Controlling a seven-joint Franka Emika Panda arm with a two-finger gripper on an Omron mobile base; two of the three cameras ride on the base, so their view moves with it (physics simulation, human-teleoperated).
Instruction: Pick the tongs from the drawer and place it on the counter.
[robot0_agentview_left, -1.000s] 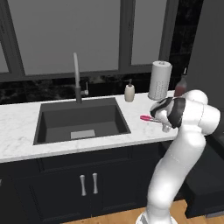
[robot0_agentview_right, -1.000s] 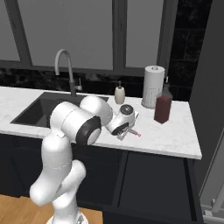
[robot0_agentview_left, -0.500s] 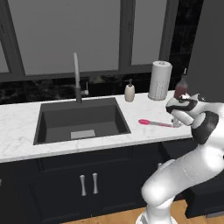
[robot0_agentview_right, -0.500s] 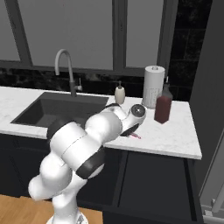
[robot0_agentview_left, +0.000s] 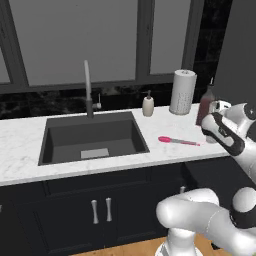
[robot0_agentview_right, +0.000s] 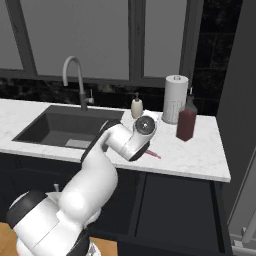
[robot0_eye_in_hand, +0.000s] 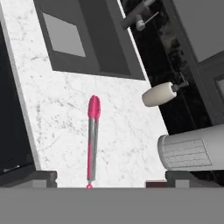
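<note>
Pink tongs (robot0_eye_in_hand: 91, 140) lay flat on the marble counter (robot0_eye_in_hand: 127, 144); gripper (robot0_eye_in_hand: 111, 177) spread wide above them, holding nothing.

I read soft, even rendered light in all three views, with no single source I can place. The white marble tabletop (robot0_agentview_left: 20, 150) is the brightest surface; the black lower cabinets (robot0_agentview_left: 75, 210) and the dark wall at twelve o'clock stay dim. Shadows are faint: a thin one hugs the slim pink-ended tongs (robot0_eye_in_hand: 92, 140) in the hand view. A dull sheen sits on the white paper towel roll (robot0_agentview_left: 182, 92). Edges look slightly soft and pixelated; I see no glare and no bending at the borders.
</note>
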